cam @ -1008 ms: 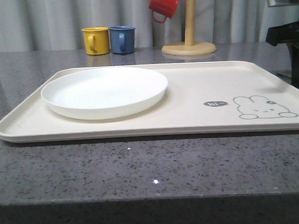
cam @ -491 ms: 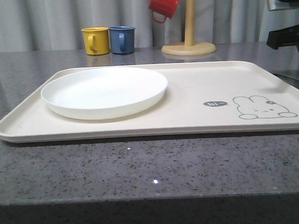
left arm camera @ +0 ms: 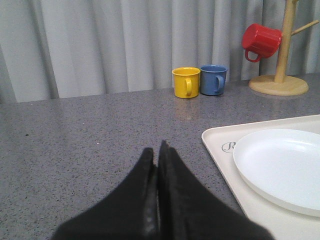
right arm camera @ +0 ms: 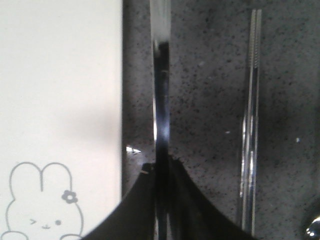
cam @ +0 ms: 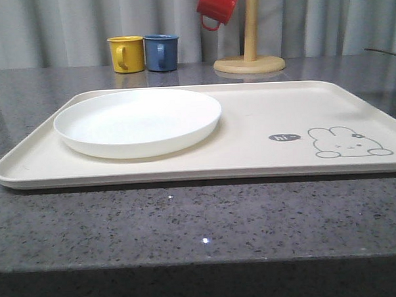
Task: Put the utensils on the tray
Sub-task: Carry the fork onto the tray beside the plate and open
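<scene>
One grey speckled surface carries everything. On it lies the big cream tray, with a grey rabbit drawing and a "hi" bubble at its right end. The round white plate sits on the tray's left part. Behind the tray stands a wooden mug tree with a red mug hung on it. To its left, a yellow mug and a blue mug stand side by side.

The left tool is pressed together, empty, over bare surface just beside the tray's left end. The right tool is clamped on a slim shiny metal utensil, seen edge-on and too blurred to name, off the tray just beside its rabbit end. The flat metal chopsticks lie together on the surface, apart from the tray.
</scene>
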{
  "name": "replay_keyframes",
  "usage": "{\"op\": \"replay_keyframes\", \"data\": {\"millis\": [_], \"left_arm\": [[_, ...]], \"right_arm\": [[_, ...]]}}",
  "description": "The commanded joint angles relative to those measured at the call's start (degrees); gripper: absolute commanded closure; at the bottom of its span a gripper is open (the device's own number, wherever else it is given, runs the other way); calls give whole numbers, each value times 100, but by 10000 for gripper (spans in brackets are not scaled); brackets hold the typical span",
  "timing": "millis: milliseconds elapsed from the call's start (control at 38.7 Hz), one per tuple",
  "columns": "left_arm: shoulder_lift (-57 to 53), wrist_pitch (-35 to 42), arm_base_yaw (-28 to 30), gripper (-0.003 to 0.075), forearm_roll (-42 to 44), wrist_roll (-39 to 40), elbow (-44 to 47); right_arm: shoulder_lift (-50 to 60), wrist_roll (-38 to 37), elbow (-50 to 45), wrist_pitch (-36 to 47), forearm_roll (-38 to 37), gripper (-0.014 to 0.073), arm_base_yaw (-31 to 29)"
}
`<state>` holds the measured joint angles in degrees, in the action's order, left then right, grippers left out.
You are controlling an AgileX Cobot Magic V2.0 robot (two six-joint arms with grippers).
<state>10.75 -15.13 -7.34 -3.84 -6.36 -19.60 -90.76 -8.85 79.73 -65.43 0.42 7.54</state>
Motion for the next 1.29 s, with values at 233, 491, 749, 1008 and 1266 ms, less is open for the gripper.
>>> {"op": "replay_keyframes", "data": {"millis": [233,491,749,1008,1266], "left_arm": [[42,488,18,739,-55,70,-150],[42,488,18,739,-55,70,-150],[42,488,18,739,-55,70,-150],[42,488,18,739,-55,70,-150],[42,488,18,739,-55,70,-150]], "right_arm": [[-57,-1096,263,694,1,640,1265],[-751,-1701,844,738,35,640,1942],[-1100,-2188,1022,690,34,640,2094],[-1162,-2413,1022,668,27,640,2094],[-1302,-2413,1022,588,32,636,2098]]}}
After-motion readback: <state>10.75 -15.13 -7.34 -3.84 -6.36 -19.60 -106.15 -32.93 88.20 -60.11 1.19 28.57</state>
